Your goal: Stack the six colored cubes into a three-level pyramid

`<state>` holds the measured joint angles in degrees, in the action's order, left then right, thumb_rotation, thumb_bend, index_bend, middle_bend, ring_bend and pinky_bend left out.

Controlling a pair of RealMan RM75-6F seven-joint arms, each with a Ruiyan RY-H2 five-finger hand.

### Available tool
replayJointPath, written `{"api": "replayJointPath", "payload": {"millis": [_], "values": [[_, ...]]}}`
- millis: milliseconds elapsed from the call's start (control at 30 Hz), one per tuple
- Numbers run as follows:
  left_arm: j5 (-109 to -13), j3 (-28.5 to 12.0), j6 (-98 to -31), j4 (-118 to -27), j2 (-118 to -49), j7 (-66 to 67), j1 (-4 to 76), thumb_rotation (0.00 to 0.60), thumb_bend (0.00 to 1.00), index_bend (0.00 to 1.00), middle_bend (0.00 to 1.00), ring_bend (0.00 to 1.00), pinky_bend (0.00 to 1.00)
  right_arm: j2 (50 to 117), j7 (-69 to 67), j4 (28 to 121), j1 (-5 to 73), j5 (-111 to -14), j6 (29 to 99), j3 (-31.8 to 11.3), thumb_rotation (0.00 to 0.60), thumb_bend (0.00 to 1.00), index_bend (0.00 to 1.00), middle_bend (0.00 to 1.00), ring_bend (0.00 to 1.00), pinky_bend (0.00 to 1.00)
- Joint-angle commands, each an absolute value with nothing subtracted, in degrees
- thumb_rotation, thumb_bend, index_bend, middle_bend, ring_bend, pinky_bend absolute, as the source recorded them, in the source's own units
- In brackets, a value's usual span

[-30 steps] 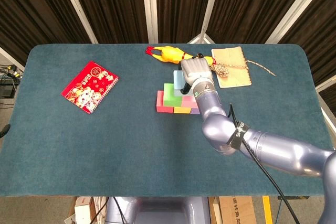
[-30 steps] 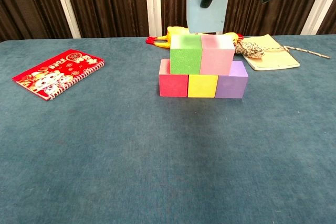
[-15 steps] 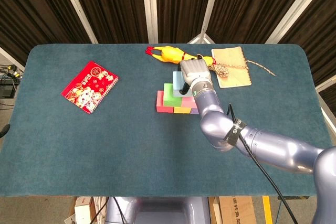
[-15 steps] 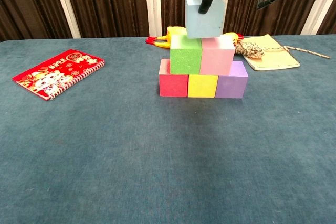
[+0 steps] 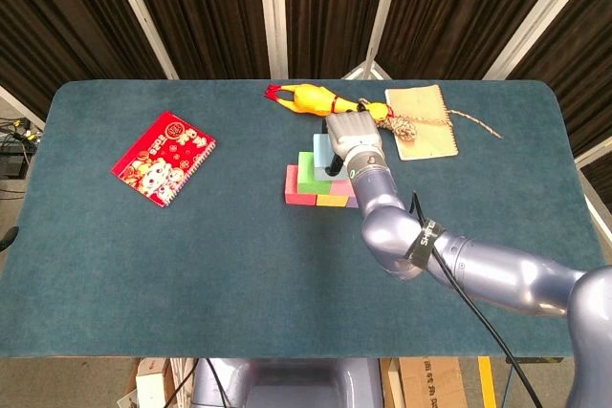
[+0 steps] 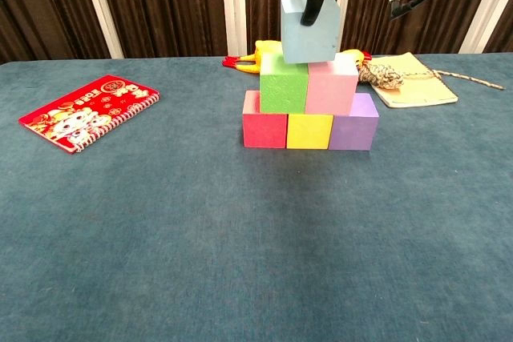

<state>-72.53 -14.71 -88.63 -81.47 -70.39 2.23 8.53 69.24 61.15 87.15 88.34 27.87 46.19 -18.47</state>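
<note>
From the head view, the right hand (image 5: 350, 137) is over the block pile and holds the light blue cube (image 5: 322, 147), which peeks out on its left side. Under it sit the green cube (image 5: 307, 165), the pink cube, the red cube, the yellow cube and the purple cube. A rubber chicken (image 5: 308, 97), a tan notebook (image 5: 421, 120) and a red notebook (image 5: 163, 157) lie on the blue tabletop (image 5: 191, 255). The left hand is not seen anywhere.

From the chest view, the bottom row is red (image 6: 264, 130), yellow (image 6: 309, 130) and the purple cube (image 6: 353, 128), all touching. On top are green (image 6: 283, 86) and the pink cube (image 6: 331, 86). The light blue cube (image 6: 310, 29) is tipped a little and looks to be just above the tops of green and pink. Dark fingers (image 6: 313, 2) pinch it from above.

What could go wrong, I think: the blue cube is crooked. If the hand lets go now, it might land on an edge and roll off. If the hand pushes down or sideways, it could shove the green or pink cube out of place.
</note>
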Motion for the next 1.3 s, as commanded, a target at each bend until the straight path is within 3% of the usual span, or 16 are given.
{"api": "replayJointPath", "payload": {"millis": [33,1300], "values": [[-72.56,-14.69,-88.66,-81.46,-70.36,2.17,8.49,0.600,0.18,0.20,0.02,0.00,0.03,69.48,61.06,87.01,88.34,27.83,46.26,-18.48,0.600,0.33,0.43,0.40,0.17,0.00],[-72.44,-14.85,-88.88,-81.35,-70.41,2.27,8.29,0.600,0.18,0.20,0.02,0.00,0.03,71.40,60.59,84.77,87.31,26.91,44.99,-17.97,0.600,0.33,0.43,0.40,0.17,0.00]]}}
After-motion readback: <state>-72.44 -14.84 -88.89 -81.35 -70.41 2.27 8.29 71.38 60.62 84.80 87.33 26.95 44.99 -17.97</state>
